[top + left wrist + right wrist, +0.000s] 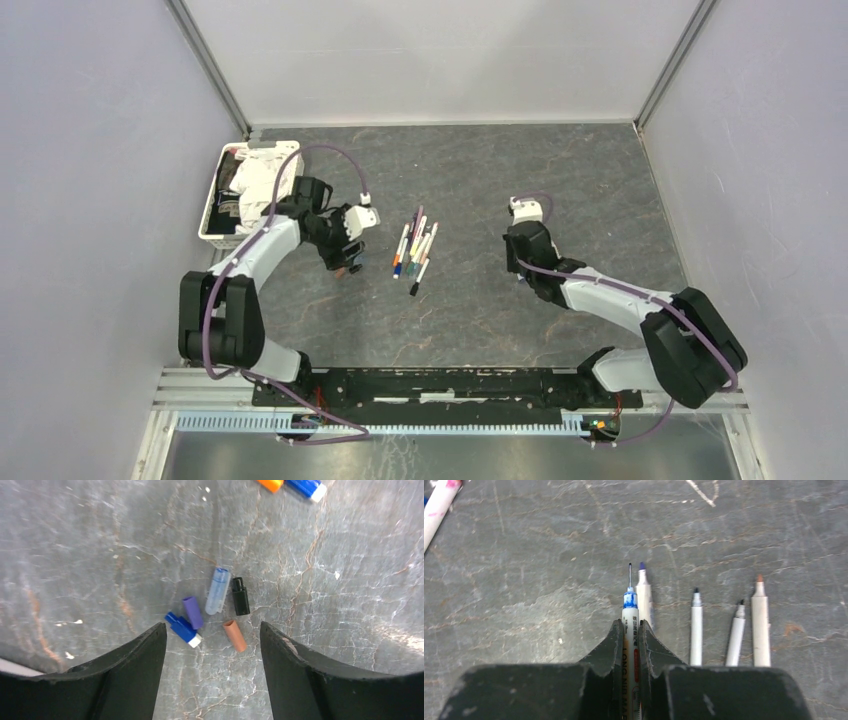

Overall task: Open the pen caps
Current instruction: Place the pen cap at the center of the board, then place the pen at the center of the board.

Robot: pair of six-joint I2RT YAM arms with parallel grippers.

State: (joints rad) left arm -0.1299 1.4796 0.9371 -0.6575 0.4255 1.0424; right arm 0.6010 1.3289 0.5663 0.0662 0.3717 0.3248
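Several loose pen caps lie on the table just ahead of my left gripper (212, 626): a clear bluish one (218, 590), a black one (240, 596), a purple one (192, 612), a blue one with a white end (182, 628) and a brown one (234, 635). That gripper is open, with nothing between its fingers. From above, it (346, 260) hangs left of the pile of pens (415, 245). My right gripper (631, 628) is shut on a white pen (629, 611) whose blue tip is bare. Under it lie several uncapped pens (696, 627).
A white basket (250, 195) with cloth stands at the far left, behind the left arm. Orange (270, 484) and blue (306, 486) pen ends show at the top of the left wrist view. Another pen (436, 505) lies at the top left of the right wrist view.
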